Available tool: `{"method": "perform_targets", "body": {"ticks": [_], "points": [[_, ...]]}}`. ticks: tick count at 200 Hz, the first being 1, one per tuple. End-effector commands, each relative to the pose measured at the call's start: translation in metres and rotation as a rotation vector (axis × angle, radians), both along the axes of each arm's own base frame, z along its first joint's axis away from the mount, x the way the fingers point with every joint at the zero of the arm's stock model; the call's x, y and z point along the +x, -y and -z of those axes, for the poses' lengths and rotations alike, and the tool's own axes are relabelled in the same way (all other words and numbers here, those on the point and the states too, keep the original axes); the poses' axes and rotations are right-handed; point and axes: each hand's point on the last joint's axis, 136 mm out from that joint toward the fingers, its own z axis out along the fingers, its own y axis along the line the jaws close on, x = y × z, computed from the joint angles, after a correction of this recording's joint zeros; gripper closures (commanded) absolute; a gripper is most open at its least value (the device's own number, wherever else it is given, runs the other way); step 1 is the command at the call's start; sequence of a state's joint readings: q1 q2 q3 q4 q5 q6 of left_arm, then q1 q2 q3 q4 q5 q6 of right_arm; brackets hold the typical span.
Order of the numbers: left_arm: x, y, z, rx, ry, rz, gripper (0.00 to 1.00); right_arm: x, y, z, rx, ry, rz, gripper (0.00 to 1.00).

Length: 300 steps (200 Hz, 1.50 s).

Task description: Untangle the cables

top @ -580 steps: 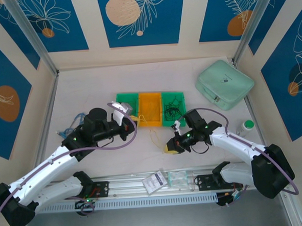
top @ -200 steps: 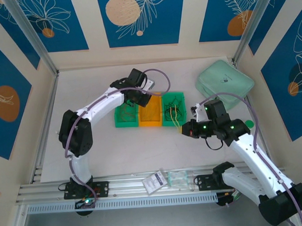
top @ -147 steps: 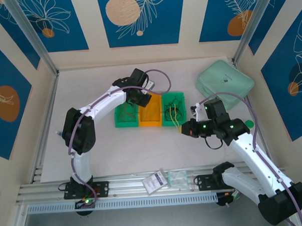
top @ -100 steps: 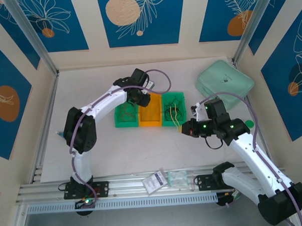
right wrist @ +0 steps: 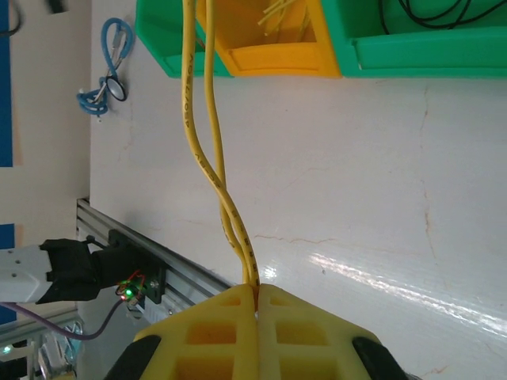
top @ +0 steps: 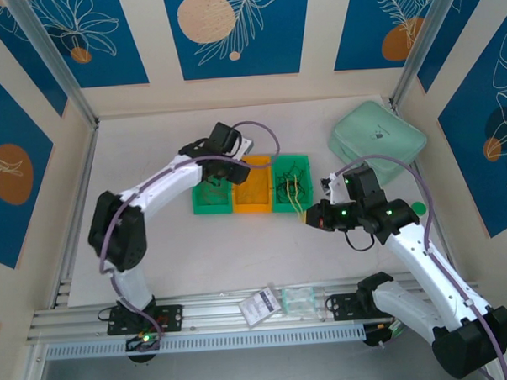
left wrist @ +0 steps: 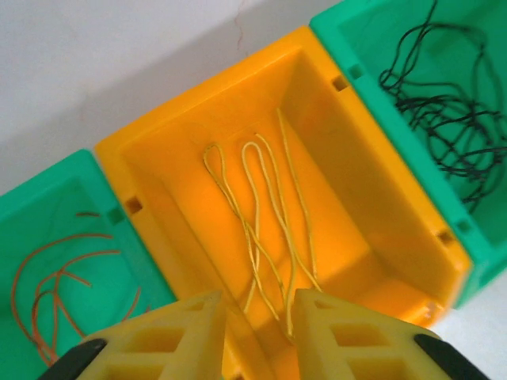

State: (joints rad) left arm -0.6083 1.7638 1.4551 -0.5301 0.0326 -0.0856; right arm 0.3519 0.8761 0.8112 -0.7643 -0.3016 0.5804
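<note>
Three bins sit side by side. The orange bin (left wrist: 372, 237) (top: 252, 198) holds loose pale yellow cables (left wrist: 265, 214). Red cables (left wrist: 55, 273) lie in the left green bin (top: 205, 207), and black cables (left wrist: 444, 119) lie in the right green bin (top: 281, 207). My left gripper (left wrist: 260, 305) (top: 232, 164) hovers open over the orange bin with nothing between its fingers. My right gripper (right wrist: 257, 294) (top: 310, 218) is shut on two twisted yellow cables (right wrist: 207, 158) that stretch from its fingertips up over the bins.
A mint green case (top: 377, 140) lies at the back right, and a white bottle with a green cap (top: 417, 210) stands by the right arm. A blue cord with a metal disc (right wrist: 107, 79) lies left of the bins. Plastic bags (top: 284, 302) rest on the front rail.
My left gripper has opened, leaving yellow cables lying in the orange bin, and its wrist has moved forward and down. The right arm has risen with its cables.
</note>
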Motion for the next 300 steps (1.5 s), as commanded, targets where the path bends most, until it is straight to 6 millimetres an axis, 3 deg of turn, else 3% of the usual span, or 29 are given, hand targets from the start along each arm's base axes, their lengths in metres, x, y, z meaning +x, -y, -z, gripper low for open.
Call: {"method": "perform_targets", "body": {"ticks": [1,29,61,89,130,168,212,300], "points": [[-0.004,0.004,-0.075,-0.223,0.164,-0.019,0.70,-0.007,0.007,0.007,-0.053,-0.025,-0.004,1.00],[-0.038,-0.012,-0.106,-0.379,0.205,-0.056,0.63,-0.008,0.009,0.000,-0.086,-0.001,-0.005,1.00],[-0.079,-0.045,-0.112,-0.438,0.191,-0.117,0.52,-0.005,-0.003,-0.020,-0.112,0.065,-0.040,1.00],[-0.112,-0.070,-0.115,-0.456,0.200,-0.140,0.50,0.002,-0.022,-0.037,-0.145,0.157,-0.077,1.00],[-0.144,-0.114,-0.116,-0.409,0.256,-0.225,0.47,0.021,-0.061,-0.022,-0.184,0.142,-0.102,1.00],[-0.153,-0.136,-0.112,-0.344,0.271,-0.274,0.47,0.057,-0.095,0.001,-0.252,0.119,-0.076,1.00],[-0.155,-0.137,-0.101,-0.291,0.248,-0.258,0.47,0.101,-0.108,0.031,-0.335,0.098,0.025,1.00],[-0.158,-0.143,-0.091,-0.225,0.242,-0.241,0.45,0.146,-0.138,0.071,-0.338,0.008,0.039,0.98]]}}
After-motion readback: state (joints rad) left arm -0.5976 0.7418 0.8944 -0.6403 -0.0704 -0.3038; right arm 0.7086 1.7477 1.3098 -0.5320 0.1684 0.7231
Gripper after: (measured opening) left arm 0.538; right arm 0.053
